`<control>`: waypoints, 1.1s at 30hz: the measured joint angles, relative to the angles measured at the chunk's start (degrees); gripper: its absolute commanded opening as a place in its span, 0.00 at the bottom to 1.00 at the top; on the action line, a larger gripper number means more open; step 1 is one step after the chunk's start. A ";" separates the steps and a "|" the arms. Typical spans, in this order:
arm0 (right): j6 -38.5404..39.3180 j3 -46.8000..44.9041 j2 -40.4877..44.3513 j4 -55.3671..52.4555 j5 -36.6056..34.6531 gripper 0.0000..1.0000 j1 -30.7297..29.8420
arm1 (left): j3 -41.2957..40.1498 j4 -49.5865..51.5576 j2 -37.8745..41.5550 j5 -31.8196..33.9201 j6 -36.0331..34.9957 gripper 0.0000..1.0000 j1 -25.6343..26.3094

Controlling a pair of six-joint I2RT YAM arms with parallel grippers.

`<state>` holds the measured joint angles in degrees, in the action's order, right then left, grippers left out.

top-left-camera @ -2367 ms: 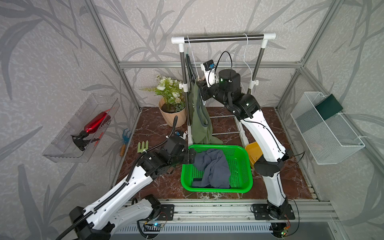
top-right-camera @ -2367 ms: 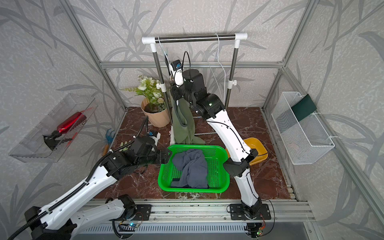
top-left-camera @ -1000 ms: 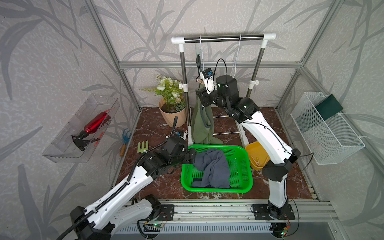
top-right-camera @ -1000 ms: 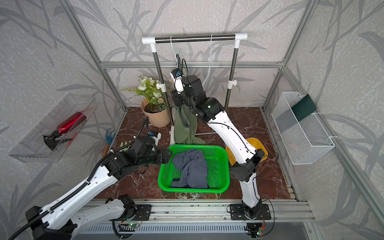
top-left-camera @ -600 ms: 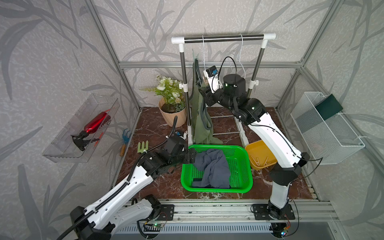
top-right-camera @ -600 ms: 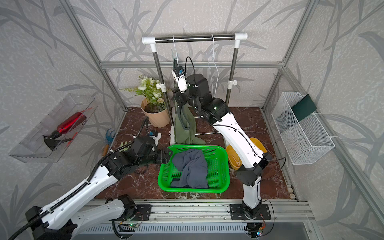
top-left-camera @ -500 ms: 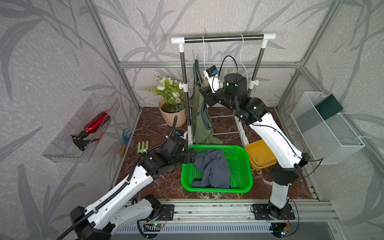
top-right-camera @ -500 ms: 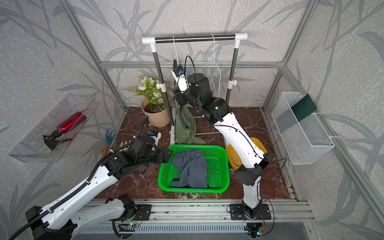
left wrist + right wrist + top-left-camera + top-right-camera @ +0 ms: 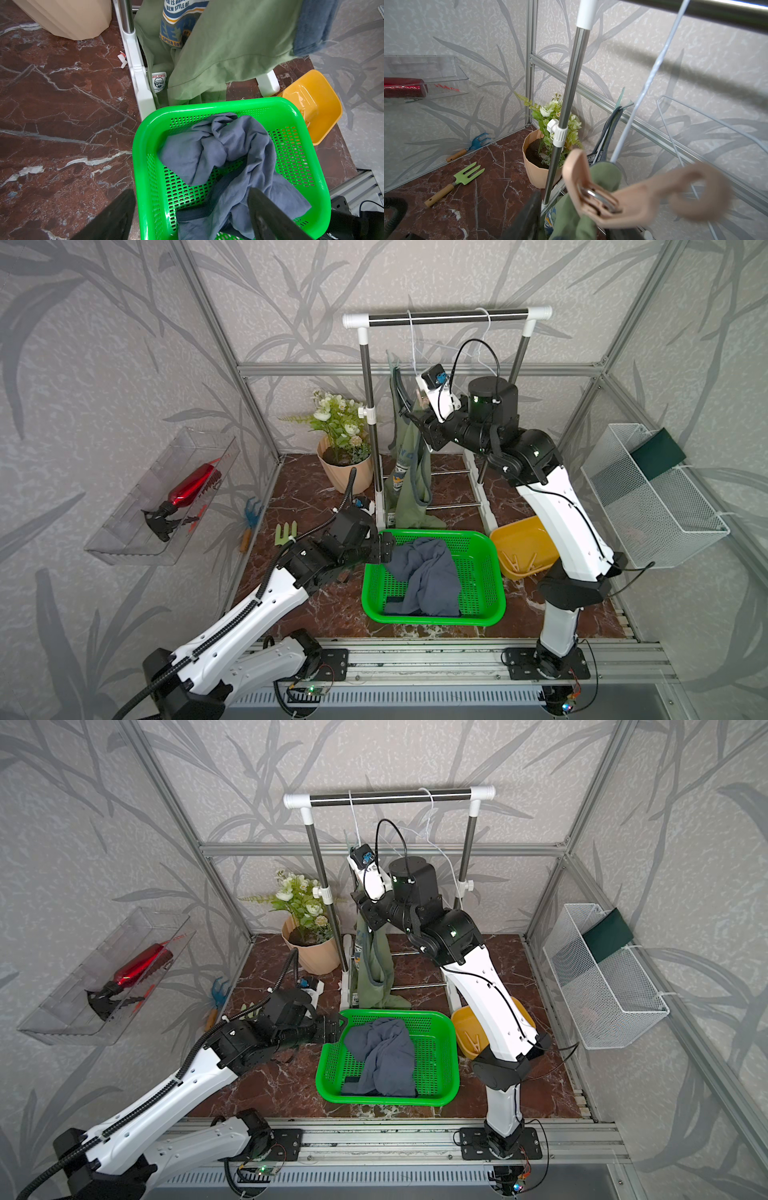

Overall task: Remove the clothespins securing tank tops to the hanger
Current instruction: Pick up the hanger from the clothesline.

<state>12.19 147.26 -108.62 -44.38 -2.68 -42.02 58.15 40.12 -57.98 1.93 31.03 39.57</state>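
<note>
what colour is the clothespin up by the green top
The clothespin is pale peach, clearest in the right wrist view.

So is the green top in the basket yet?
No, the green top hangs at the rack; only the navy top lies in the basket.

In the right wrist view the clothespin (image 9: pixel 637 195) is blurring at its ringed end, and the view's edge is cutting off the right gripper (image 9: pixel 577 230), leaving its fingers (image 9: pixel 527 220) as dark slivers and hiding where they are gripping it; in both top views its jaws are showing too small to read, while the left wrist view is cropping the left gripper (image 9: pixel 193 224) and the olive tank top (image 9: pixel 228 52)
</note>
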 measured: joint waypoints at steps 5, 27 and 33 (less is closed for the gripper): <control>0.98 -1.73 2.03 0.20 0.48 0.00 0.04 | 0.00 -0.02 0.00 0.07 0.02 0.86 0.00; 0.85 -3.39 6.36 0.17 5.75 0.00 0.90 | 0.00 -0.87 -0.09 0.24 0.00 0.86 0.00; 0.74 -5.07 9.97 0.20 7.96 0.00 0.87 | 1.88 -0.81 -0.61 1.18 -0.24 0.86 0.00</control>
<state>12.93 142.19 -98.65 -44.18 5.28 -41.15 60.03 39.31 -58.59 3.11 30.79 39.57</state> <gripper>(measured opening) 0.483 0.860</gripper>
